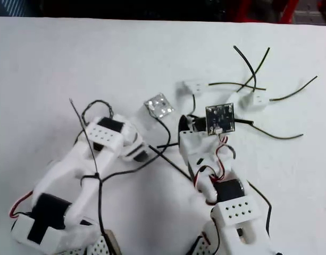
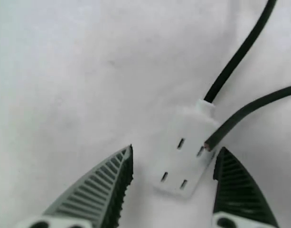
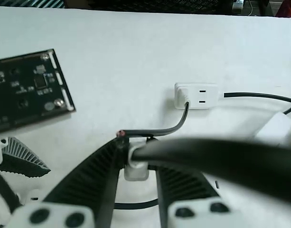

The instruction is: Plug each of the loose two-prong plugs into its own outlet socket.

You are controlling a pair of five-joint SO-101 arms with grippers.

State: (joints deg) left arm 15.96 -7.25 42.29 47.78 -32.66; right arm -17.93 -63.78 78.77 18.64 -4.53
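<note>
**A:** Jaws of the right gripper sit closest to us, pinched on a white plug. A thick black cable crosses right in front of them.

**B:** Agreed. Under everything we have the white table. In the high view we make out the left arm stretching from the near left corner. The right arm comes up from the near edge toward the middle.

**A:** Next in size, we see a dark circuit board off to one side of the held plug.

**B:** Then the sockets. We find a four-slot socket lying flat on the table between the spread jaws of the left gripper. One jaw stands just beside its edge, and we cannot tell whether it touches.

**A:** We also spot a two-slot socket beyond the held plug and apart from it, with its slots facing us.

**B:** Smallest is a loose wire. We see its bare copper tip resting at the four-slot socket's edge, by one slot.
</note>
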